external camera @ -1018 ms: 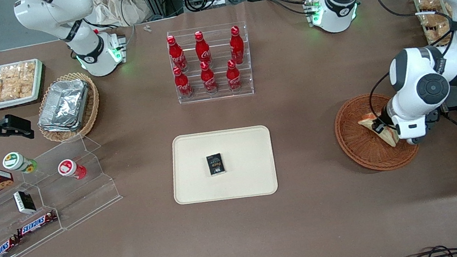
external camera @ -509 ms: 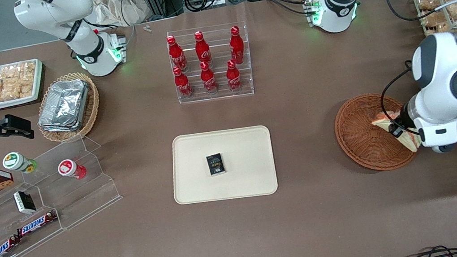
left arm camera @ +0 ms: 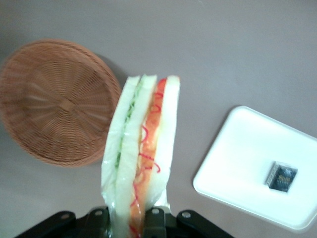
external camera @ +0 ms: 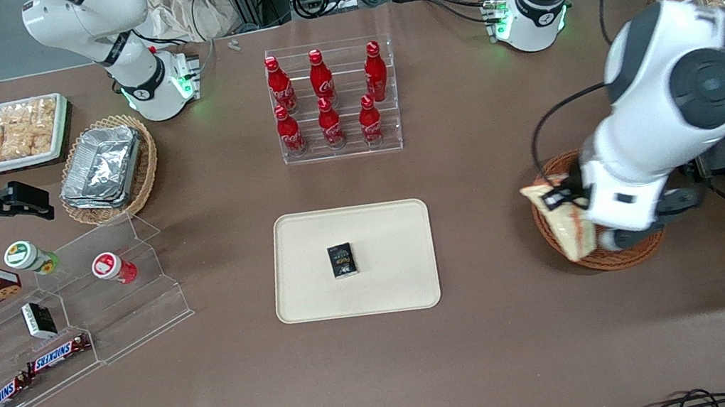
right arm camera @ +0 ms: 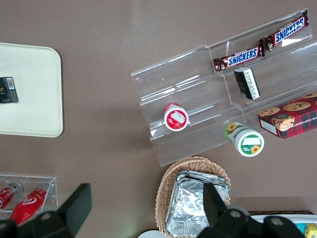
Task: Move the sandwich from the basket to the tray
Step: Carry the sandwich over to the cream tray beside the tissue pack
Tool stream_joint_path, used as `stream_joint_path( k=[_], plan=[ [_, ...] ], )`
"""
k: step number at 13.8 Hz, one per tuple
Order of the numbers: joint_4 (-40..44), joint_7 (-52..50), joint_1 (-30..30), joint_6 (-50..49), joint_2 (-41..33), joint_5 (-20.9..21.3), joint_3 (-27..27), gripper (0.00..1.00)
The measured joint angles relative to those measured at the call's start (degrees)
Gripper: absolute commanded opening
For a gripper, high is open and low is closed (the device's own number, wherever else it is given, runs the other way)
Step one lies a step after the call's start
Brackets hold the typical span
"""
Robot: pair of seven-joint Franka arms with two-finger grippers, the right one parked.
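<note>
Above the tray-side rim of the basket [external camera: 611, 258], the end effector [external camera: 567, 203] is seen hanging with its two dark fingers [left arm camera: 154, 222] clamped on the sandwich [external camera: 565, 223]. So the sandwich is held up off the wicker, not resting in it. In the wrist view the wedge is seen edge-on: three pale, soft-looking bread slices, a strip of green between one pair and curly red shreds between the other, all of it sealed in shiny clear wrap that is bunched up at the fingers.

Under it, the basket is shown as a round, shallow dish of reddish-brown woven wicker, with the weave spiralling out from the centre, and nothing is seen lying in it in the wrist view.

Next out, well apart from the basket toward the parked arm's end, the tray [external camera: 319, 296] is laid flat on the brown, matte surface [external camera: 389, 379]. It's a smooth cream rectangle with rounded corners and a low rim, and a small black packet [external camera: 342, 260] is sat near its middle.

Farther from the front camera than the tray, a clear acrylic stepped rack [external camera: 343, 150] is loaded with six glossy red bottles [external camera: 329, 122] in two rows.
</note>
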Motion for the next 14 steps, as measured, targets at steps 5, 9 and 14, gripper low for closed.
stream_joint_path(
  k=[5, 9, 14],
  plan=[
    [0.4, -0.1, -11.6, 9.7, 10.2, 1.2, -0.3, 0.0],
    [0.6, 0.0, -14.6, 14.8, 17.3, 5.8, -0.1, 0.0],
    [0.7, 0.0, -17.3, 19.1, 23.4, 9.6, 1.3, 0.05]
  ],
)
